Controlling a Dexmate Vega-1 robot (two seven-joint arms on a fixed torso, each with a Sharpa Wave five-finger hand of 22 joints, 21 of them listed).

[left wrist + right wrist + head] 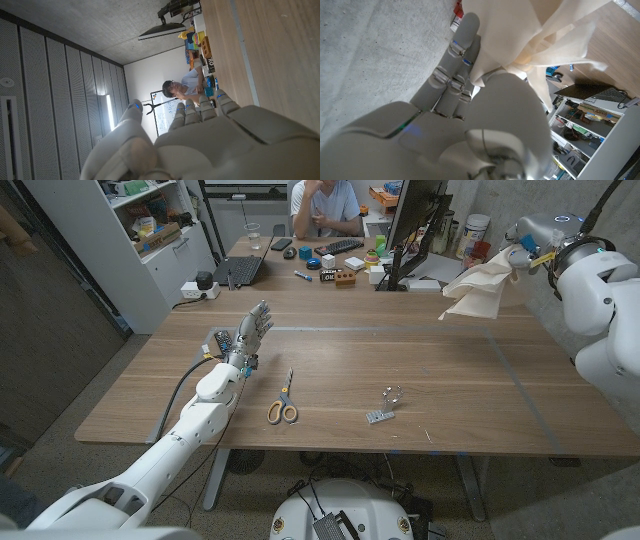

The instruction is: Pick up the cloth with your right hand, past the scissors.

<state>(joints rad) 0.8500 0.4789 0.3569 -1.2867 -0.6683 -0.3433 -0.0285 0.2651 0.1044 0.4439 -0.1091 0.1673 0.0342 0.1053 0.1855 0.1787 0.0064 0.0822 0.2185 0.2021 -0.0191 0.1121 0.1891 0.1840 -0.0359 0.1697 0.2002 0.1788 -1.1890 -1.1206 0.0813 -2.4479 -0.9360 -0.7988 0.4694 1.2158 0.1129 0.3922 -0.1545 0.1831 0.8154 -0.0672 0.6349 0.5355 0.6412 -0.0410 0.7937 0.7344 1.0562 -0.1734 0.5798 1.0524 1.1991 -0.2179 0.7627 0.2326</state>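
Head view is showing the cream cloth [478,288] hanging in the air over the far right corner of the wooden table [330,370]. It is not lying on the tabletop. The right hand [522,250] is holding it up high by its top, and the rest of the cloth is drooping down and toward the middle of the table. In the right wrist view the fingers [451,75] are curling around a bunched part of the cloth [535,45], so this hand is gripping it tight.

So the pick-up looks done. The cloth is already in the hand, hanging below it, and the right arm is the only arm close to it.

The scissors [283,404] with yellow handles are lying near the front edge of the tabletop, well apart from the cloth. Their blades are pointing toward the far edge.

The left hand [252,332] is hovering over the left part of the table, just beside the scissors' side. Its fingers are reaching forward and spread a little, and it is holding nothing. It is far from the cloth.

A small shiny metal piece [392,394] and a little flat grey piece [380,417] are sitting near the front edge too. A person [325,205] is sitting behind the far edge.
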